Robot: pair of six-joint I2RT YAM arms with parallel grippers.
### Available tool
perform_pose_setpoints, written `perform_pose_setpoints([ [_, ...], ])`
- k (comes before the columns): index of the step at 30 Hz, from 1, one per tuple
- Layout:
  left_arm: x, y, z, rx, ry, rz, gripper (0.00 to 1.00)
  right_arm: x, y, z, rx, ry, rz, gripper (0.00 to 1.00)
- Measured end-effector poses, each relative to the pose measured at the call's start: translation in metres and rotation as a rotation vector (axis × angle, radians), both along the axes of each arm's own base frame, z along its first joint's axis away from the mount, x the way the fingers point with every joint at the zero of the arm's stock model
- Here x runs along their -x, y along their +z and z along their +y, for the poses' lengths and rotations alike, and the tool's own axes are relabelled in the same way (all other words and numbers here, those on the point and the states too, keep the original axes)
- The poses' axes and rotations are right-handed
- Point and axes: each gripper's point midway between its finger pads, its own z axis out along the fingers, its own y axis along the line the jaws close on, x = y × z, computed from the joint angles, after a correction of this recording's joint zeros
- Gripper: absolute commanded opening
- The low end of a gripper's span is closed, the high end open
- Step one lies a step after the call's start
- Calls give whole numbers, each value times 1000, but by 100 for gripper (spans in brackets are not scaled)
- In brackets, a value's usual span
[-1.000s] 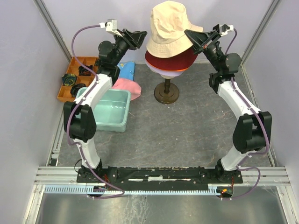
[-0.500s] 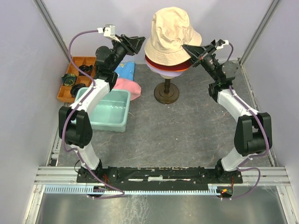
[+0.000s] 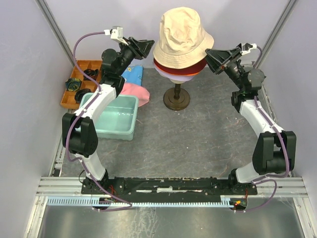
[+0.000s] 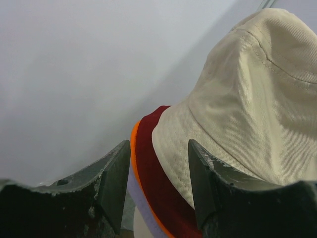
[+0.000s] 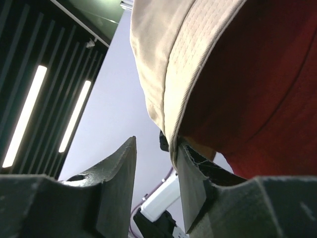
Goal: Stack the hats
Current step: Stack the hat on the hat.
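Cream-beige hat (image 3: 182,34) sits topmost on the stack, over the dark red hat (image 3: 178,66), a sliver of orange hat (image 4: 132,144) and the lavender hat (image 3: 179,76) at the bottom. All are on the mannequin head, whose stand (image 3: 177,99) is at the back of the desk (image 3: 198,144).

Right fingers (image 3: 212,55) are spread, just right of the cream brim. Wrist view shows the brim edge hanging by the gap, nothing pinched. Left fingers (image 3: 147,45) are spread too, empty, level w/ the stack's left side.

Pink hat (image 3: 136,94) lies slumped on the desk, below the left fingers & nearer the bases, btwn the blue cloth (image 3: 133,74) and the teal bin (image 3: 130,130). It's partly hidden by the left arm; long axis looks roughly left-right. Left arm is clearly nearer; right is well apart, across the stand.

Prob next: left stays up by the stack, not yet going down for pink. It looks soft & floppy, so a brim pinch seems best.
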Motion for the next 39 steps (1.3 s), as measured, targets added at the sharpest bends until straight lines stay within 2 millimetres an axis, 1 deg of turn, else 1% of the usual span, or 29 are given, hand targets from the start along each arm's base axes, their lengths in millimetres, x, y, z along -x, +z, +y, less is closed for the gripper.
perform_pose_setpoints([
  [5, 3, -2, -1, -8, -12, 10, 56, 6, -10, -8, 77, -17, 5, 50],
  [8, 9, -3, 0, -11, -13, 22, 56, 8, -18, -11, 114, -22, 11, 51],
  [13, 22, 2, 4, -12, -12, 23, 57, 5, -31, -21, 126, -26, 41, 53],
  [19, 38, 14, 9, -14, -10, 19, 57, 1, -27, -39, 90, -37, 23, 53],
  [22, 44, 18, 14, -13, -5, 16, 57, -8, -26, -46, 67, -38, 26, 54],
  [25, 46, 17, 17, -14, -1, 20, 57, -21, -24, -49, 47, -34, 25, 54],
  [30, 45, 11, 17, -19, 1, 38, 57, -45, -14, -52, 14, -15, 6, 55],
  [32, 44, 7, 17, -21, 2, 48, 57, -52, -10, -49, 1, -3, 3, 55],
  [35, 44, 6, 17, -23, 1, 55, 57, -57, -5, -46, -12, 7, -7, 56],
  [39, 44, 4, 17, -25, 1, 61, 57, -57, -2, -36, -21, 30, -9, 55],
])
